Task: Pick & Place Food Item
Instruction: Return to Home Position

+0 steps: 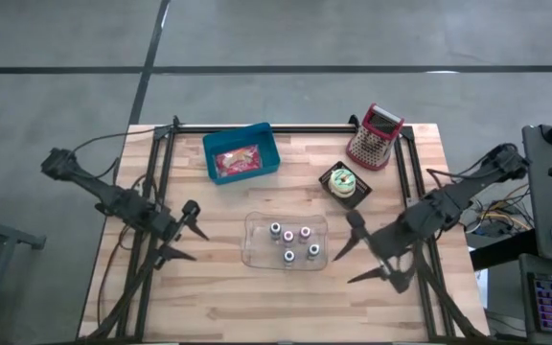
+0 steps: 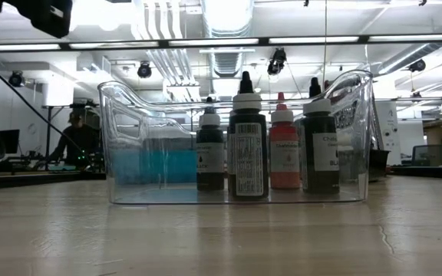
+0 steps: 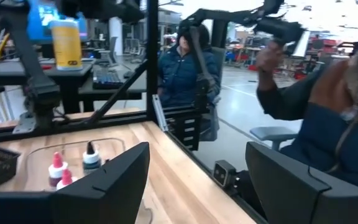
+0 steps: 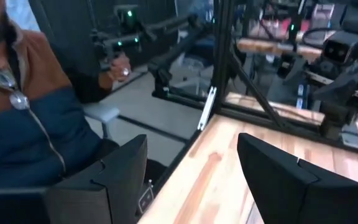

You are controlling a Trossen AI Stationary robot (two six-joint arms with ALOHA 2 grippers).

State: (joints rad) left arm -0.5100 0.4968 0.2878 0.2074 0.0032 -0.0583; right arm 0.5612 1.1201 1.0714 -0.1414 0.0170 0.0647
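A red-and-pink food packet [image 1: 240,160] lies in a blue bin [image 1: 266,144] at the table's far middle. A round green-and-white food item [image 1: 343,181] sits in a small black tray [image 1: 361,192] to the right of it. My left gripper [image 1: 186,237] hovers open at the table's left side, nothing between its fingers [image 3: 197,186]. My right gripper [image 1: 357,259] hovers open at the right side, also with nothing in it [image 4: 191,180]. Both point inward across the table.
A clear tray [image 1: 255,251] [image 2: 121,138] with several small bottles [image 1: 290,243] stands mid-table between the grippers. A red grater [image 1: 375,136] stands at the far right. A black frame [image 1: 161,172] borders the table. People sit beyond the near edge [image 3: 328,124].
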